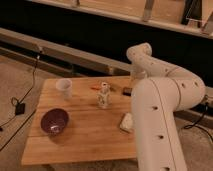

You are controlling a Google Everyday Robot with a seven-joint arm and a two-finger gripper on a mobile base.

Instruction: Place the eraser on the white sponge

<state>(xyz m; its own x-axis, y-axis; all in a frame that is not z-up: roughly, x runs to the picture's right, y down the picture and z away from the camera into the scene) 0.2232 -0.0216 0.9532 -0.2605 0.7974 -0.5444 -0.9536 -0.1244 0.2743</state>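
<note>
The eraser [127, 91] is a small dark block lying on the wooden table [85, 135] near its far right edge. The white sponge [126, 121] lies on the table's right side, nearer the front; its right part is hidden behind my big white arm link. My arm bends at an elbow high above the table and comes down at the far right edge. My gripper [135, 82] is at its end, just right of the eraser and largely hidden behind the arm.
A purple bowl [54, 121] sits front left, a white cup [64, 88] back left, an upright white figurine [103, 95] in the middle, and a thin orange stick [96, 87] behind it. A black cable and box [20, 108] lie on the floor at left.
</note>
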